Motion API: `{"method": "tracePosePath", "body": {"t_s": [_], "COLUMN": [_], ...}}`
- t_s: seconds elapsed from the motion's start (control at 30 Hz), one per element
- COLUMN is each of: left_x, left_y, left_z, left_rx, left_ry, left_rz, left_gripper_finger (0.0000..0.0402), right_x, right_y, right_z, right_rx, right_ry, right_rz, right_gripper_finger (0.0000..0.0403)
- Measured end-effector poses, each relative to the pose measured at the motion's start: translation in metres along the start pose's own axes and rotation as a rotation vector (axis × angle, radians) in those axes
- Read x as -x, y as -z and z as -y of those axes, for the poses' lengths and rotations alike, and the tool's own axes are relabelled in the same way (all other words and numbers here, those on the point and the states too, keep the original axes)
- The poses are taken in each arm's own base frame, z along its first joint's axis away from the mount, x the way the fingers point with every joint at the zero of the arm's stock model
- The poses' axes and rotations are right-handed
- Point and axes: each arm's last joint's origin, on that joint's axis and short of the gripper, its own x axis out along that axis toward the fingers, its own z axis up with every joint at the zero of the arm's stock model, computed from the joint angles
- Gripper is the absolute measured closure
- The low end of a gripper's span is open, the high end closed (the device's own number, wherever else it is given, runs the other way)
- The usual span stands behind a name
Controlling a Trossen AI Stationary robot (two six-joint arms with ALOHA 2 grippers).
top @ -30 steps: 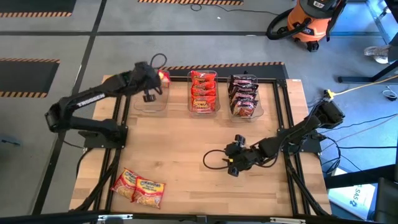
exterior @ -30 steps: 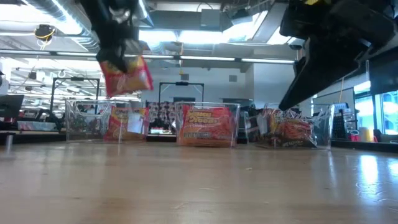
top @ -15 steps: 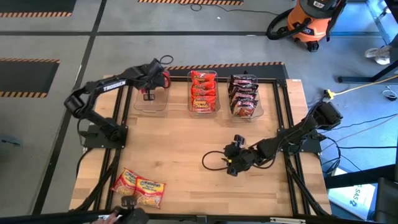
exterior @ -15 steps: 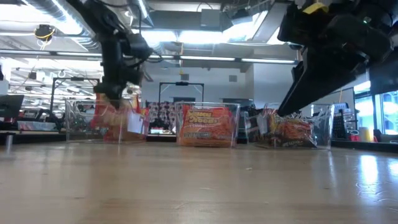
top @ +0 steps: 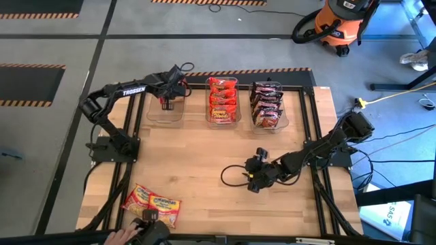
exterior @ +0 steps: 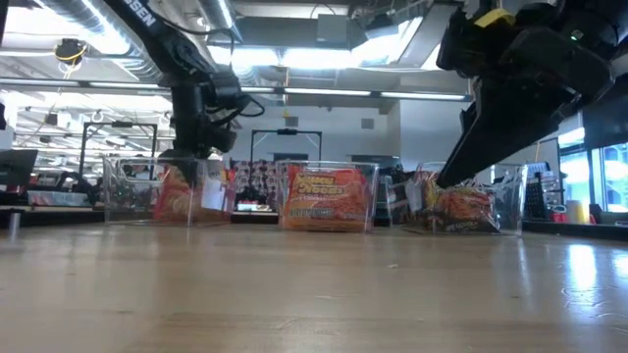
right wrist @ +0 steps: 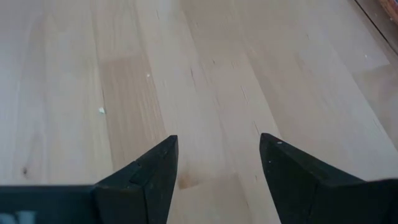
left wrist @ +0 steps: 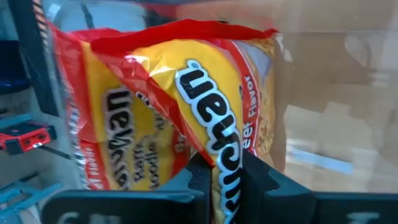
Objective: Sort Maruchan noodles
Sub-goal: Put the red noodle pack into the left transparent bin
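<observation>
Pinching an orange-yellow Maruchan packet (left wrist: pixel 186 118) inside the left clear bin (top: pixel 164 114), your left gripper (left wrist: pixel 222 180) fingers sit nearly together; right gripper (right wrist: pixel 217 168) fingers stand apart, empty.

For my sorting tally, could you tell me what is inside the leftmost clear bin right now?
The left gripper holds a yellow-and-red noodle packet down inside the leftmost bin. A second similar packet stands beside it; anything beneath them is covered.
</observation>
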Motion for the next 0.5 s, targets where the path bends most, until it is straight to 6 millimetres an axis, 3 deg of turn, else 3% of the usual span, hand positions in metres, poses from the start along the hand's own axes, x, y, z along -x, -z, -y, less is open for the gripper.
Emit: {"method": "tracePosePath", "body": {"t_s": [0.3,0.5], "left_x": [-0.0004,0.0012], "left_y": [0.0003,0.0006], "left_z": [-0.0027,-0.0054], "left_rx": [-0.012,0.031], "left_ry": [-0.026,-0.156], "left_rz": [-0.004,-0.122], "left_gripper_finger": [0.0289,0.0261], "right_x": [0.0001,0.0001], "right_y": [-0.0013,-0.0017], "right_z": [-0.0008,-0.0010], "right_rx": [-0.001,0.000], "right_ry": [-0.006,-0.009], "right_rz": [0.013,0.016], "right_gripper_finger": [0.0194,0.0194]}}
